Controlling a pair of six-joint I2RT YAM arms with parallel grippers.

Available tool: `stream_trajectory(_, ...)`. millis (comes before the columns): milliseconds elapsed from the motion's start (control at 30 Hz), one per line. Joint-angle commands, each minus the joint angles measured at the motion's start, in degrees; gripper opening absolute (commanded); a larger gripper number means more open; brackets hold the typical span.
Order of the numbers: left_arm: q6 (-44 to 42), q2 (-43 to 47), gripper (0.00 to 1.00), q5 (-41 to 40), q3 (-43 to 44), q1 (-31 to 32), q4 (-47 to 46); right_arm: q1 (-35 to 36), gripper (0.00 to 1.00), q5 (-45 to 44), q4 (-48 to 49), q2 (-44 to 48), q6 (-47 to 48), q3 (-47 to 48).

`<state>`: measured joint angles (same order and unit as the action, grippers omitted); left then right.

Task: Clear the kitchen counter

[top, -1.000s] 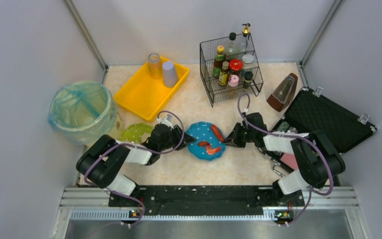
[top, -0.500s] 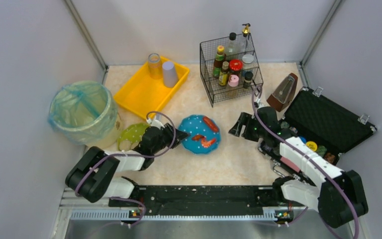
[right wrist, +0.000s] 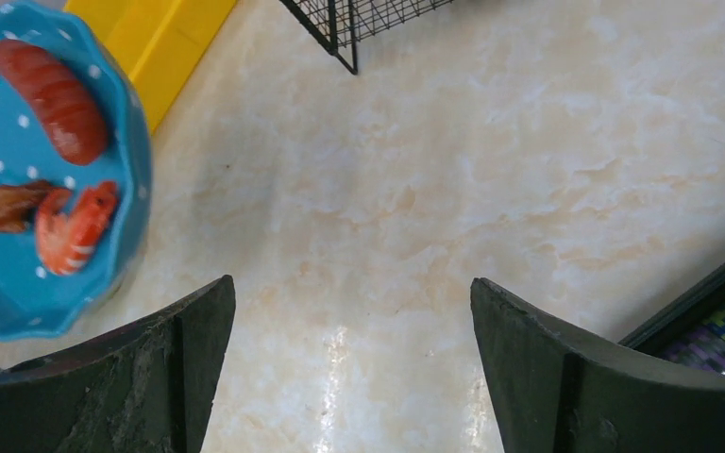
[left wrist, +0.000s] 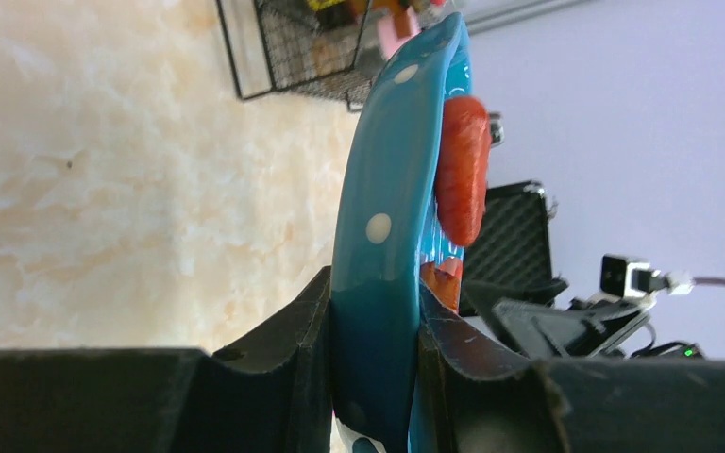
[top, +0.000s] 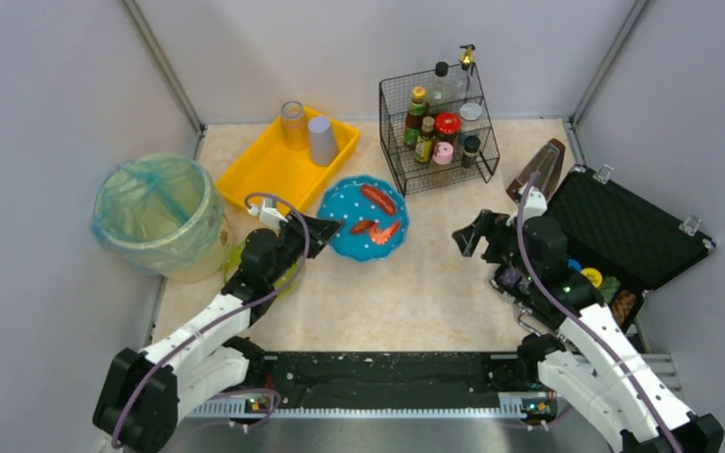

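Left gripper (left wrist: pixel 375 311) clamps the rim of the blue plate (top: pixel 342 209); right gripper (right wrist: pixel 351 316) stands wide apart and empty above the counter (top: pixel 415 293).

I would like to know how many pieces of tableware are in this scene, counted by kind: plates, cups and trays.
Plates: 2 (blue plate, green plate)
Cups: 2 (clear cup, lilac cup)
Trays: 1 (yellow tray)
Total: 5
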<state>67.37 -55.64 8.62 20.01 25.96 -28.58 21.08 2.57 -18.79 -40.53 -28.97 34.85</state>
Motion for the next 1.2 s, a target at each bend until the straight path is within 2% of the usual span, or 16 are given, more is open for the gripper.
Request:
stream_trajectory(0,2.61,6.3,0.0,-0.25,8.05,-3.02,-4.33,-0.31,0.92,-3.91,2.99,2.95,1.93,-2.04)
stream_trajectory(267,4.42,8.76,0.0,3.19,16.87,-10.72,5.38,-0.31,0.92,-5.33,6.54,3.09,1.65,-6.26)
stream_trajectory(533,-0.96,12.02,0.0,-1.3,30.87,-15.94,24.43,-0.33,0.92,-4.71,10.31,2.96,1.15,-9.23)
stream_trajectory(633,-1.06,13.0,0.0,-2.55,34.0,-18.92,27.63,-0.26,0.92,-4.66,11.38,2.63,1.56,-9.82)
stream_trajectory(800,0.5,15.07,0.0,-3.06,36.13,-25.38,31.52,-0.3,0.92,-4.63,11.12,3.07,1.74,-10.3)
stream_trajectory(1033,2.83,16.26,0.0,-0.31,38.53,-40.73,36.94,-0.32,0.92,-4.29,10.96,5.38,1.74,-11.06)
stream_trajectory(1167,4.23,16.93,0.0,-3.21,37.89,-43.93,37.48,-0.31,0.92,-3.75,11.13,5.64,1.74,-11.19)
